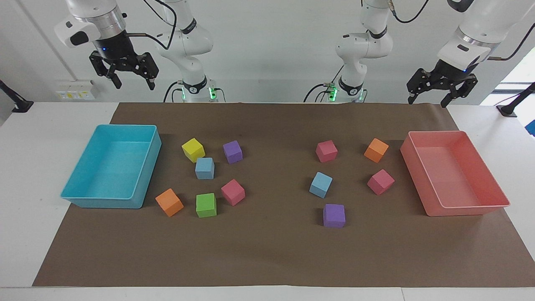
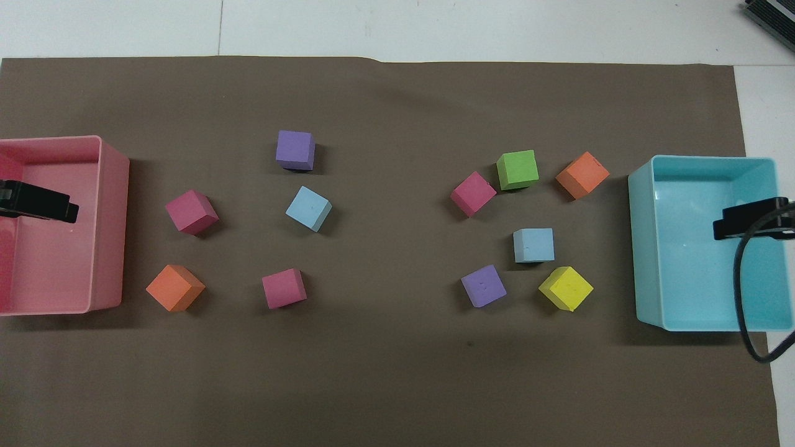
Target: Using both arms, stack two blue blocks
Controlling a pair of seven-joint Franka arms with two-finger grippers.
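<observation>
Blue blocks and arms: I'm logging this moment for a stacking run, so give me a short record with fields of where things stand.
blue block one: on the brown mat, beside the yellow block, toward the right arm's end
blue block two: on the mat, toward the left arm's end, nearer to the robots than the purple block
stacked: not yet
right gripper: open, raised over the blue tray
left gripper: open, raised over the pink tray
held: nothing

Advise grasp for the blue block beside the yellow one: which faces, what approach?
Come straight down on that blue block and close the claw across its two side faces toward the table's ends. The yellow block crowds its robot-side corner, while those end faces look freer. The right claw, open, seems the closer one.
</observation>
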